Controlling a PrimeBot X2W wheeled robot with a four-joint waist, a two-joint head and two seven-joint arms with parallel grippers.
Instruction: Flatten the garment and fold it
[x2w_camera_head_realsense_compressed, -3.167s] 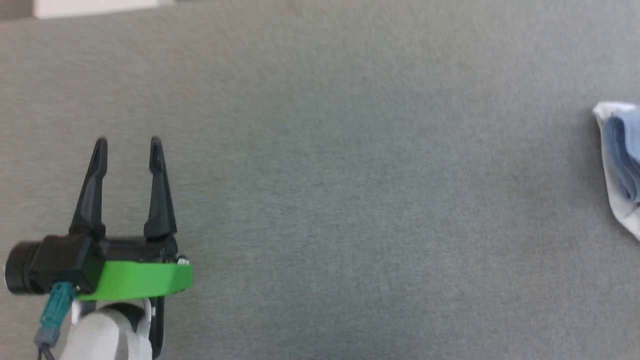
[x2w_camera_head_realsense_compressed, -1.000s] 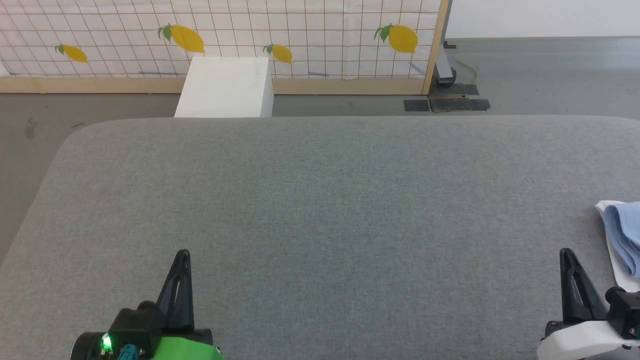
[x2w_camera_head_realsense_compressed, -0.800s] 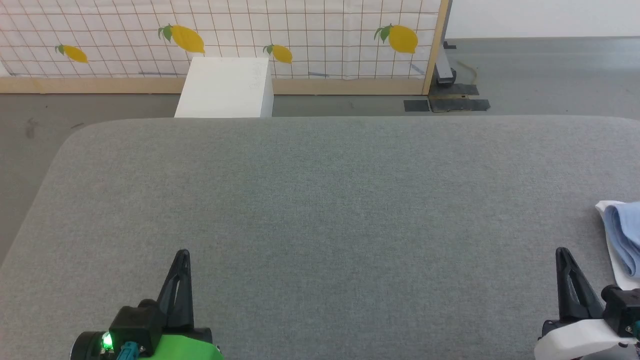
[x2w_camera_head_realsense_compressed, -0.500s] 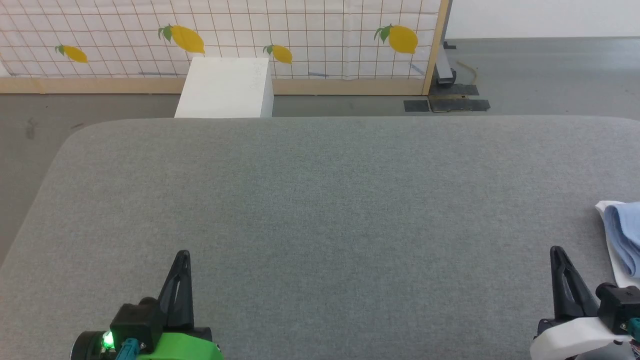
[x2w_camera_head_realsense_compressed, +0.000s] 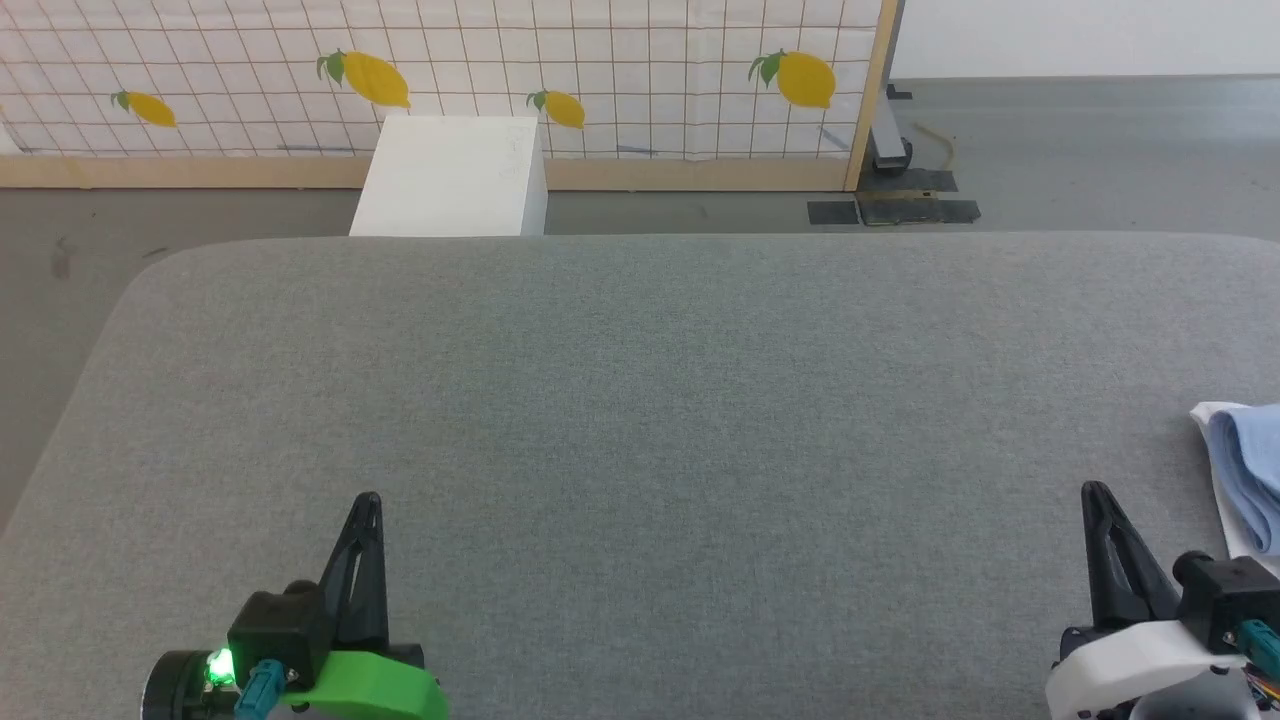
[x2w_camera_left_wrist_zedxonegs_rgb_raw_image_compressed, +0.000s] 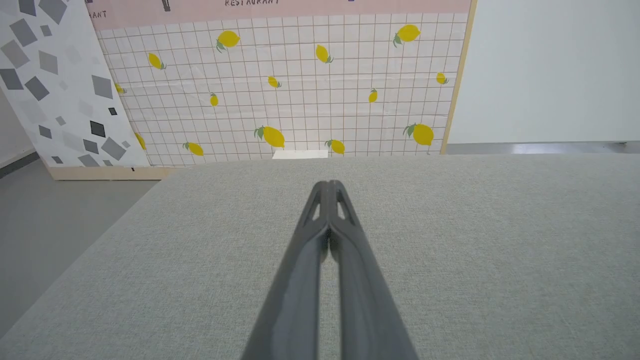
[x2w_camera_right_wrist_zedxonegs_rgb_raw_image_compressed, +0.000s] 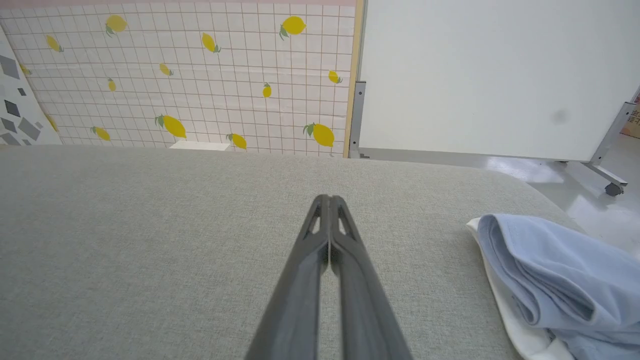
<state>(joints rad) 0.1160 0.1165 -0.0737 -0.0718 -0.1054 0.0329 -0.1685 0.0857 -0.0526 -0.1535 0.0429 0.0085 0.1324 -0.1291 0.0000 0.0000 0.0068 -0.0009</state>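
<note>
The garment is a light blue shirt with white lining, bunched in soft folds at the right edge of the grey table; its far side runs out of the head view. In the right wrist view the garment lies just right of my right gripper, apart from it. That right gripper is shut and holds nothing. At the lower left my left gripper is shut too, fingers pressed together and empty, seen again in its own wrist view as the left gripper.
A white box stands on the floor beyond the table's far edge. Behind it a lemon-patterned tiled panel with a wooden frame closes the back. Grey floor runs past the table's left edge.
The head camera has tilted up since the oldest frame, and the left gripper has shut. Over the last second the right gripper has drifted slightly left, away from the garment; the garment has not moved.
</note>
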